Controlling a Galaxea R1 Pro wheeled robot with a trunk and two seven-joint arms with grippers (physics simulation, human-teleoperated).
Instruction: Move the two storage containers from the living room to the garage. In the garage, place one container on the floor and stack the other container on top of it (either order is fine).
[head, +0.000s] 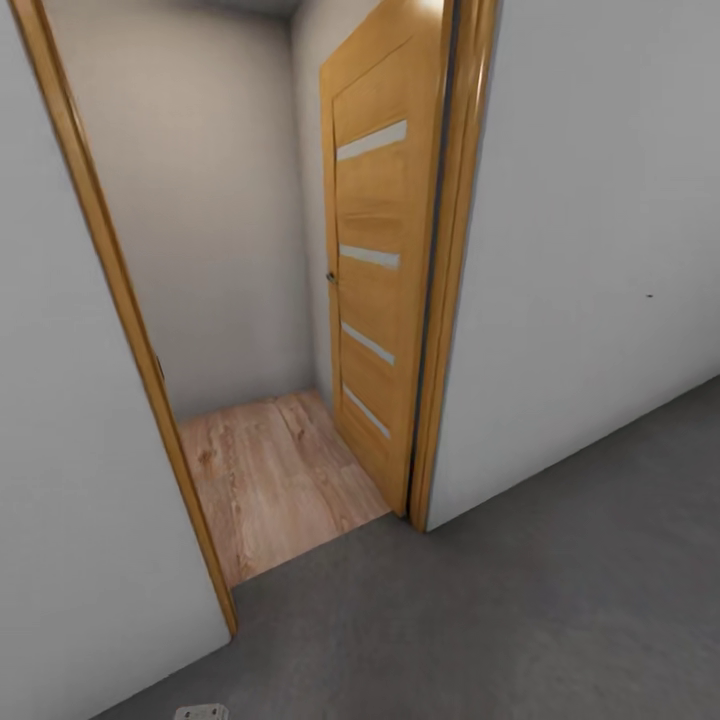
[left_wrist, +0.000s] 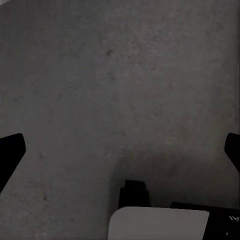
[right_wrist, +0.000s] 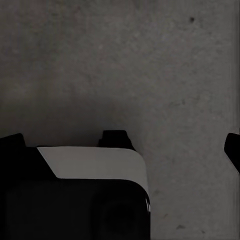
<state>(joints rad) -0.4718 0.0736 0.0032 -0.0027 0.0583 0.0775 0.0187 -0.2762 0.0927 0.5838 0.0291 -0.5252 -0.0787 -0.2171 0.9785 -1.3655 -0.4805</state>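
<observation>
Standing on the grey concrete floor before an open doorway. Honey-wood door swung inward on the right, light plank flooring beyond, pale walls either side. Left gripper spread wide over bare concrete, holding nothing; right gripper likewise spread, empty, above a white-and-black robot part.

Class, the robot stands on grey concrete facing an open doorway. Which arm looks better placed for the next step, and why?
Neither, as far as can be judged. The left pincer and right pincer both hang open and empty over the concrete floor. The next step seems to be driving through the doorway past the open door.
</observation>
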